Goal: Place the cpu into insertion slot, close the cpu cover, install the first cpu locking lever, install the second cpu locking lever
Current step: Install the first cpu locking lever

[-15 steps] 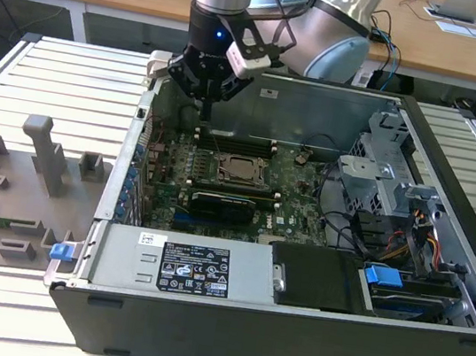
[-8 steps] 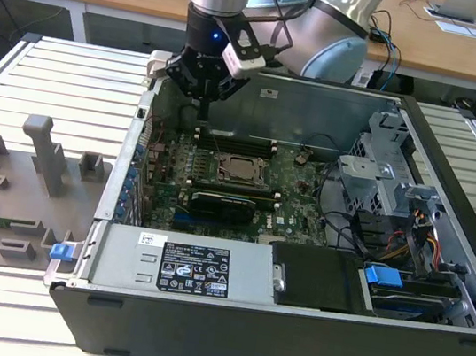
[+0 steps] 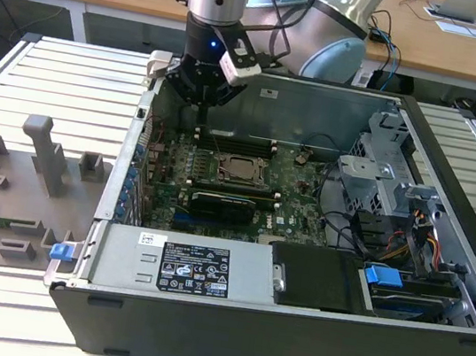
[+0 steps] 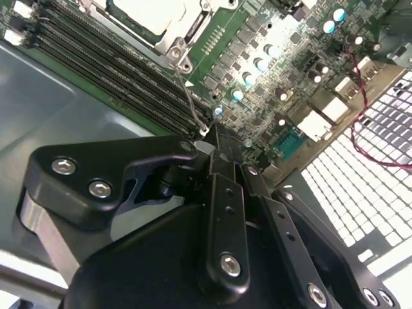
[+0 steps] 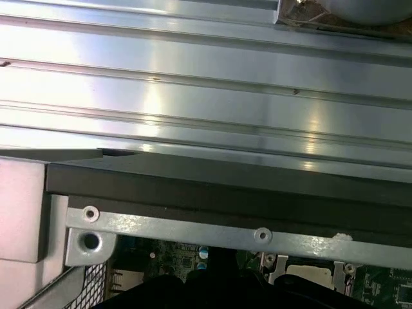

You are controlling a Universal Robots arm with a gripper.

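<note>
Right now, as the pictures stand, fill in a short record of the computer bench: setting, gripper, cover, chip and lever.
setting: open computer case on a slatted table
gripper: inside the case, above the memory slots, jaws shut
cover: metal frame lying flat
chip: silver top showing through the cover's opening
lever: thin wire rod running from the cover's corner, free end at the gripper's tip; whether gripped, cannot tell

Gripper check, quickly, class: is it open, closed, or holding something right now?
gripper: closed, pinching the free end of the thin wire locking lever.
</note>
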